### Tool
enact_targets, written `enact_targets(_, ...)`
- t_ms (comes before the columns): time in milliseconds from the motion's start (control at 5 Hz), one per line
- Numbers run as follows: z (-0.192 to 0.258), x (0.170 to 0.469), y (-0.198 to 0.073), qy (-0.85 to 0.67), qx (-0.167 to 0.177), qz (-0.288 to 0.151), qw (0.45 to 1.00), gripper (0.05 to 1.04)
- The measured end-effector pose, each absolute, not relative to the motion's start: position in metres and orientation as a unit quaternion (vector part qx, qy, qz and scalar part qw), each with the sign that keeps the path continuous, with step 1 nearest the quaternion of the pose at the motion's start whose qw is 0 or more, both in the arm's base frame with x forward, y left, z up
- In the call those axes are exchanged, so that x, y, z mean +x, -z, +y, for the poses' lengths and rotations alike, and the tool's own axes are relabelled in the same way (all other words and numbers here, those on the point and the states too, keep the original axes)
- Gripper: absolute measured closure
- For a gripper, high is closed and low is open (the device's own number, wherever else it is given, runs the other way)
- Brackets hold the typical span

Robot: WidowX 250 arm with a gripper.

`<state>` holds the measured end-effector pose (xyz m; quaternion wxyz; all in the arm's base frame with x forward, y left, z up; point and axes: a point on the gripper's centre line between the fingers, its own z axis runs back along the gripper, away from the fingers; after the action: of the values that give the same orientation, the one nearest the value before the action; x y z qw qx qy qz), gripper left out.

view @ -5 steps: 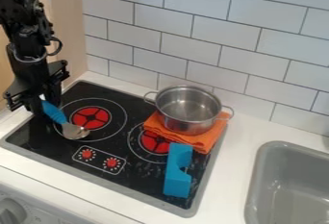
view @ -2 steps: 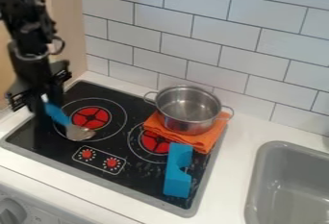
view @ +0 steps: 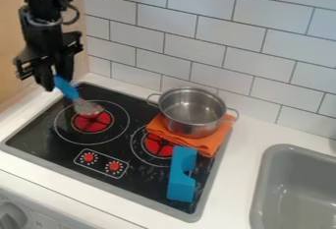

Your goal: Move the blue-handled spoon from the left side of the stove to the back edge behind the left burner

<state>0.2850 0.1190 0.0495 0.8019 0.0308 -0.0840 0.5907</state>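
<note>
Rising with blue spoon (view: pixel 68 89) pinched, pincer (view: pixel 58 81) sits higher than before; bowl now over left burner's (view: pixel 93 124) far part.

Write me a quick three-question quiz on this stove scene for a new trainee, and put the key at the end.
1. True or false: on the stove, the pot rests on an orange cloth.
2. Fill in the colour: the gripper holds the spoon by its ____ handle.
3. Where does the blue block lie?
A) inside the pot
B) on the stove
C) under the spoon

Key: 1. True; 2. blue; 3. B
</note>
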Motion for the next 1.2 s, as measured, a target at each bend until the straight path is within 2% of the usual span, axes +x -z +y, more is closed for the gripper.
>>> enact_targets(200,0.111,0.313,-0.065,-0.569,0.023,-0.105,0.815,0.711)
enact_targets(400,0.109,0.321,-0.051,-0.57,0.023,-0.082,0.817,0.711)
enact_targets(600,0.113,0.339,-0.041,-0.569,0.02,-0.08,0.818,0.711)
enact_targets(800,0.116,0.341,-0.029,-0.571,0.032,-0.067,0.818,0.711)
enact_targets(1200,0.116,0.346,-0.008,-0.567,0.033,-0.054,0.821,0.711)
